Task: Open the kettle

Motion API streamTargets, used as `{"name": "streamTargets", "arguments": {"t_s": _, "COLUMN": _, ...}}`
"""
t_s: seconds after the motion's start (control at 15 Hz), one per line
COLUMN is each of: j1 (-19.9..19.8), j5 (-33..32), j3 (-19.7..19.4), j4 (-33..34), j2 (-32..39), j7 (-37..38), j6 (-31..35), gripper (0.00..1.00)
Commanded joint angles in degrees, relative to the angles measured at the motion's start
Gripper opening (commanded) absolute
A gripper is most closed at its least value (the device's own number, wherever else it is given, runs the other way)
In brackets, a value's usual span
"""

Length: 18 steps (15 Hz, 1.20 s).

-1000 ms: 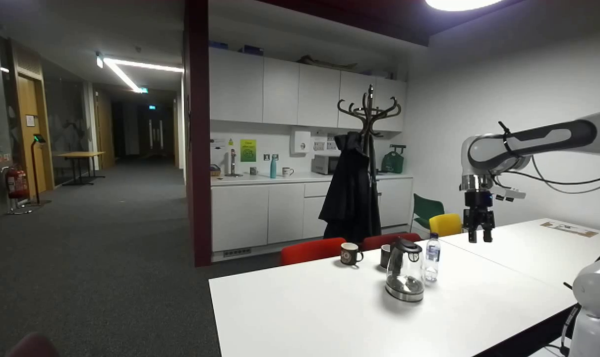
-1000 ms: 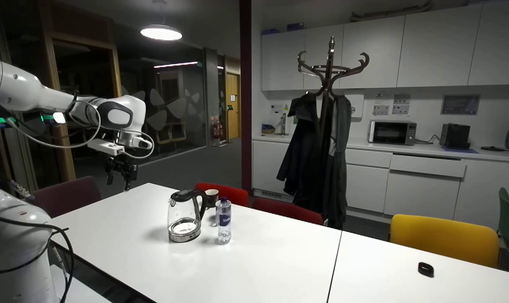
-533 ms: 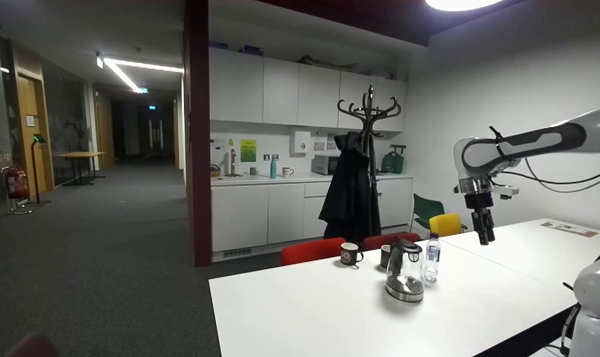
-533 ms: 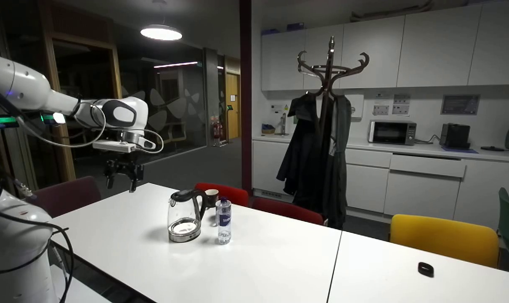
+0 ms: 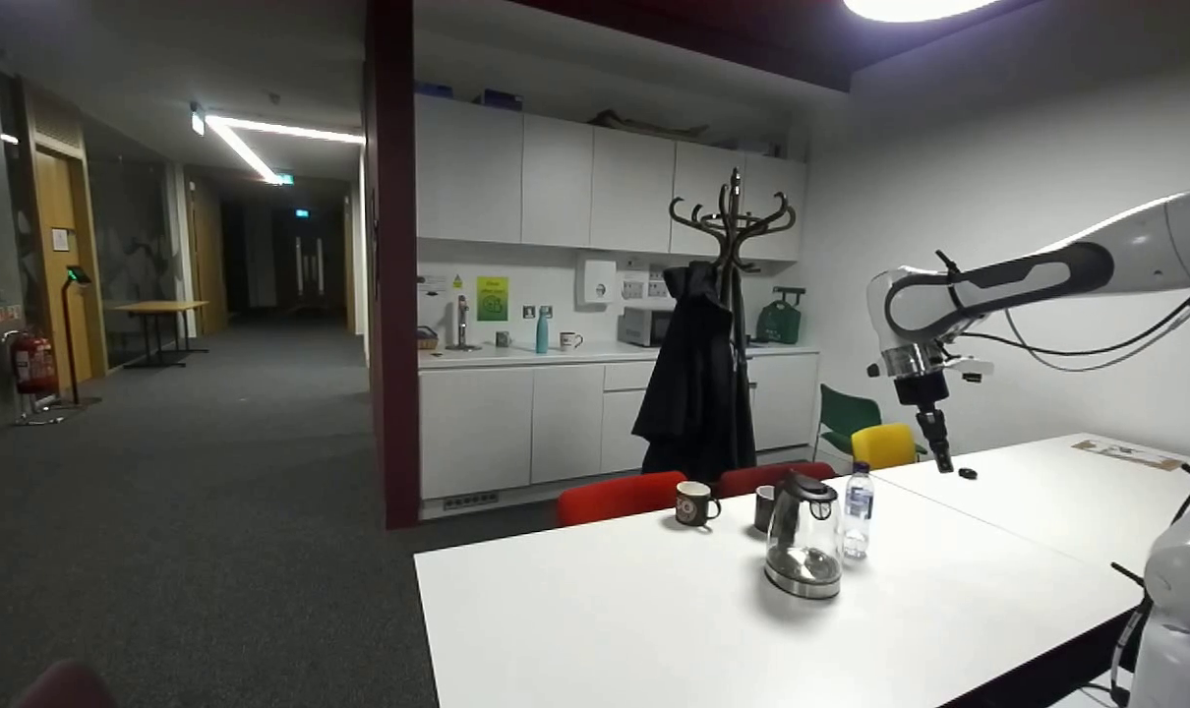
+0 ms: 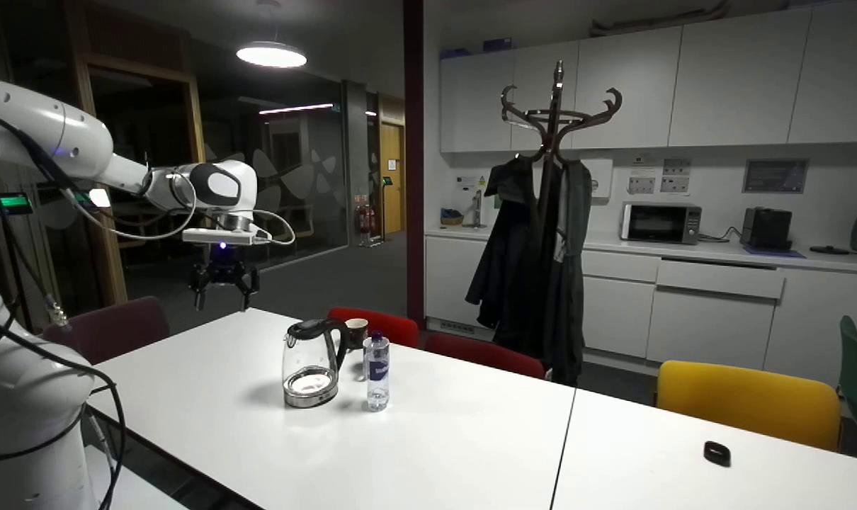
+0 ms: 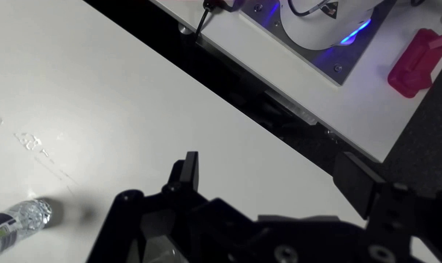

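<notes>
The gripper (image 6: 222, 306) hangs empty, fingers (image 7: 189, 170) spread; the kettle (image 6: 311, 368) stands upright, lower and farther from the base (image 7: 316, 29). Reaching outward seems next.

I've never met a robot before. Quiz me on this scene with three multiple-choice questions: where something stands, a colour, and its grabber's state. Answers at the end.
1. Where does the clear bottle stand?
A) On the yellow chair
B) On the white table, beside the kettle
C) On the microwave

2. What colour is the kettle's handle?
A) Black
B) Red
C) Yellow

3. How is the robot's gripper?
A) Closed on the kettle
B) Closed on the bottle
C) Open, holding nothing

1 B: both exterior views show it there.
2 A: it's black in both exterior views.
3 C: the wrist view shows its fingers apart, with nothing between them.
</notes>
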Motion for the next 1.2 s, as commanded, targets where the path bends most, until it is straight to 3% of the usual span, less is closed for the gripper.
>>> {"name": "streamTargets", "arguments": {"t_s": 0.0, "j1": 1.6, "j5": -0.6, "j3": 0.1, "j4": 3.6, "j2": 2.8, "j7": -6.2, "j6": -0.9, "gripper": 1.0}}
{"name": "streamTargets", "arguments": {"t_s": 0.4, "j1": 0.9, "j5": 0.2, "j3": 0.5, "j4": 1.8, "j2": 2.0, "j7": -4.0, "j6": 0.0, "gripper": 1.0}}
{"name": "streamTargets", "arguments": {"t_s": 0.87, "j1": 2.4, "j5": 6.8, "j3": -1.7, "j4": 1.3, "j2": 0.6, "j7": -18.9, "j6": 9.7, "gripper": 1.0}}
{"name": "streamTargets", "arguments": {"t_s": 1.13, "j1": 2.1, "j5": 6.7, "j3": -1.4, "j4": 3.3, "j2": 2.8, "j7": -29.1, "j6": 6.9, "gripper": 1.0}}
